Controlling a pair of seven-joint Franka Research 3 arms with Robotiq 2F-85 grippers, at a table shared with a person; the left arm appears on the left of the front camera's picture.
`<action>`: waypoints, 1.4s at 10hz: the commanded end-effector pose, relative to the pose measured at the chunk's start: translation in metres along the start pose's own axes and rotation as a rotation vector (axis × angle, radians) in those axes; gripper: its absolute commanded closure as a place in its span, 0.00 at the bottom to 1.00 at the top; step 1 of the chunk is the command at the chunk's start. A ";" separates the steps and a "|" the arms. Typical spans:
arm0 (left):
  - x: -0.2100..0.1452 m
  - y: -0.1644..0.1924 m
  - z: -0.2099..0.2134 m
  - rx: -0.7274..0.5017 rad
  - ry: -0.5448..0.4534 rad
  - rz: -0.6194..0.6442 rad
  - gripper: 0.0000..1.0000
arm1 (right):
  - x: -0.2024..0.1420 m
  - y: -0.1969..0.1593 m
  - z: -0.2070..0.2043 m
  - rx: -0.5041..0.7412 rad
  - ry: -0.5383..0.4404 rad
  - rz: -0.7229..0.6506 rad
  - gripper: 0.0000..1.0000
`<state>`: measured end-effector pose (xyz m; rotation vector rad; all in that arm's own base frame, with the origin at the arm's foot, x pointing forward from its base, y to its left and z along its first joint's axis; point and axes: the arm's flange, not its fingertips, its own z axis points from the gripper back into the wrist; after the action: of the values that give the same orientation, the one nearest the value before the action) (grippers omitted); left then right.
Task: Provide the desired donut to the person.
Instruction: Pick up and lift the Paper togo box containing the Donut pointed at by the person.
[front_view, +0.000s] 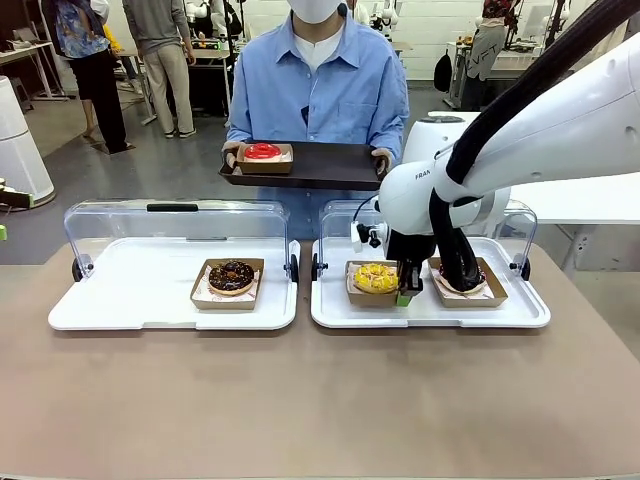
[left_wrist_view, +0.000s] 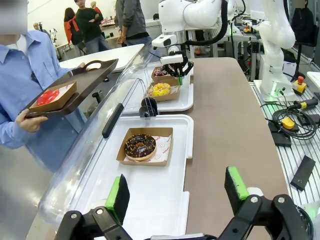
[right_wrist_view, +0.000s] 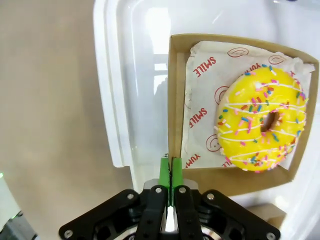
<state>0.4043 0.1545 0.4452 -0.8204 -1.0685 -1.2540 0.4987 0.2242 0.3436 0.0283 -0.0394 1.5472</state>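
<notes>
My right claw (right_wrist_view: 170, 164) is pinched narrow on the wall of the cardboard tray (right_wrist_view: 176, 100). The yellow donut (right_wrist_view: 261, 120) lies just ahead, to the right. My left claw (left_wrist_view: 177, 186) gapes wide.

Yellow sprinkled donut (right_wrist_view: 250, 132) flat in cardboard box (right_wrist_view: 173, 100), white tray (front_view: 430, 312); person (front_view: 315, 85) opposite, holding dark tray (front_view: 330, 160).

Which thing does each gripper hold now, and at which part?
The right gripper pinches the yellow donut's cardboard tray by its thin side wall. The left gripper is open and holds nothing.
</notes>
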 end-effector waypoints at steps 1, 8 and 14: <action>0.000 0.000 0.001 0.005 -0.006 -0.004 0.00 | 0.011 0.035 0.038 -0.010 0.044 0.050 1.00; 0.000 0.000 0.001 0.005 -0.006 -0.004 0.00 | 0.050 0.148 0.144 0.017 0.127 0.136 1.00; 0.000 0.000 0.001 0.005 -0.006 -0.004 0.00 | 0.050 0.146 0.224 -0.077 0.075 -0.027 1.00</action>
<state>0.4044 0.1545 0.4451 -0.8204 -1.0681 -1.2538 0.3495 0.2657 0.5669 -0.0907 -0.0455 1.5451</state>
